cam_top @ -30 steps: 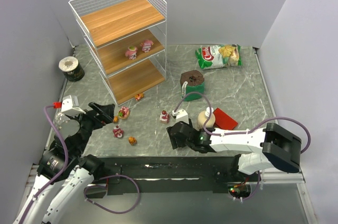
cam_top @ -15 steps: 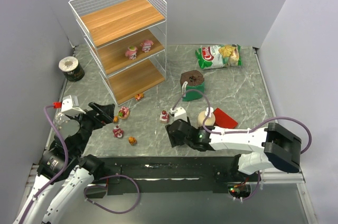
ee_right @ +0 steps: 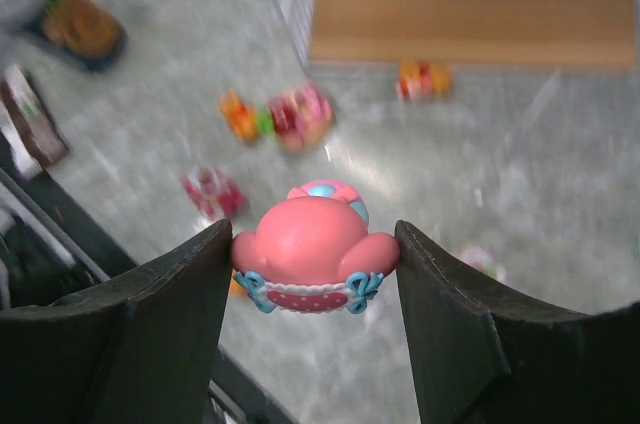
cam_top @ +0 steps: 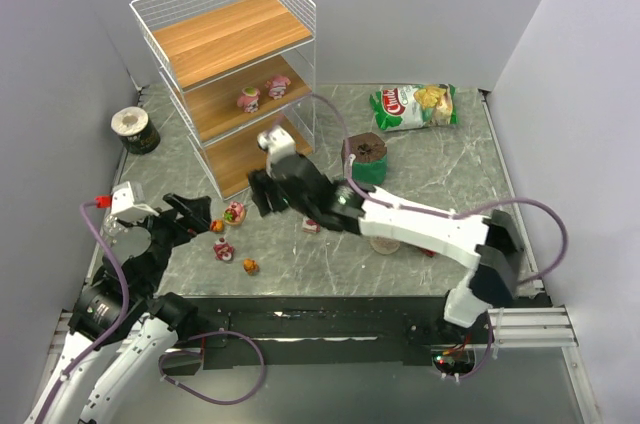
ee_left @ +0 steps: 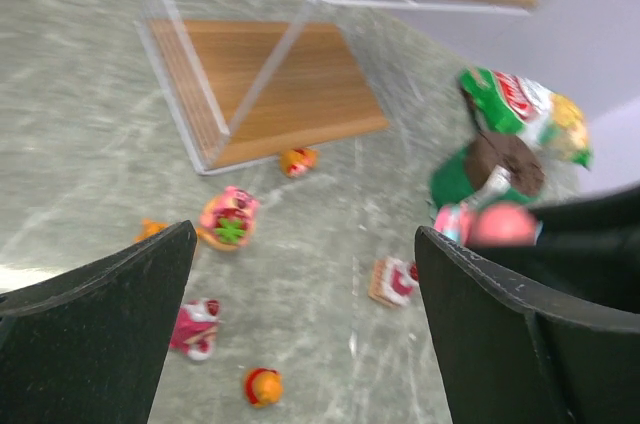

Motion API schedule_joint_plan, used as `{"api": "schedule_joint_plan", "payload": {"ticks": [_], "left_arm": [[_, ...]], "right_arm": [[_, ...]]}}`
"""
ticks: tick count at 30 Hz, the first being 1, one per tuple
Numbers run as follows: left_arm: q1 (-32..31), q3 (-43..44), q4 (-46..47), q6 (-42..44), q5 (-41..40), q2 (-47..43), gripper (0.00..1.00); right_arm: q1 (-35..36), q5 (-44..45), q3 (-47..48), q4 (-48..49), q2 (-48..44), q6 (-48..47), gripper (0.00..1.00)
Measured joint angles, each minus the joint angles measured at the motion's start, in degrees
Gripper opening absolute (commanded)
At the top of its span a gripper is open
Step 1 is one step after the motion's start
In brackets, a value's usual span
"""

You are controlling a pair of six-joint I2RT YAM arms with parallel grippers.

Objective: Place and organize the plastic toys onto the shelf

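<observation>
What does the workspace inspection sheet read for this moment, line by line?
Surface: grey marbled tabletop; no spill seen.
Job's things: shelf upright; two pink toys on its middle tier; loose toys scattered on the tabletop in front of it; one pink toy held.
Clutter: chip bag, green box, dark tin beside the shelf.
Grippers: left gripper open, empty; right gripper closed on the pink toy, near the bottom tier.
Cables: purple cables looped along both arms.
Surroundings: plain grey walls; nothing else seen.
</observation>
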Motion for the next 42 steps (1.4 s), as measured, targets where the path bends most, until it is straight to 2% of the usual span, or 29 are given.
{"api": "schedule_joint_plan", "payload": {"ticks": [6, 12, 19, 30, 42], "left_arm": [[0.0, 1.7, -2.9, -1.7, -7.4, -0.1, 0.96], [0.0, 1.7, -5.9, -4.7, -13.0, -2.3, 0.97], [0.0, 1.7, -7.5, -6.8, -16.6, -5.2, 0.96], [0.0, 1.7, -7.5, -6.8, -16.8, -4.4, 0.97], [0.0, 1.7, -7.5, -6.6, -16.8, -3.9, 0.96]], "right_arm": [[-3.7, -3.4, 20.0, -1.8, 13.1, -5.4, 0.07], [-5.9, -5.3, 29.1, -1.7, 20.0, -9.0, 0.08], [-6.7, -6.3, 31.0, 0.0, 21.3, -11.9, 0.09], [-7.1, -7.0, 38.5, 1.8, 26.4, -13.7, 0.10], [-7.3, -6.9, 38.8, 5.4, 28.4, -14.8, 0.11]]}}
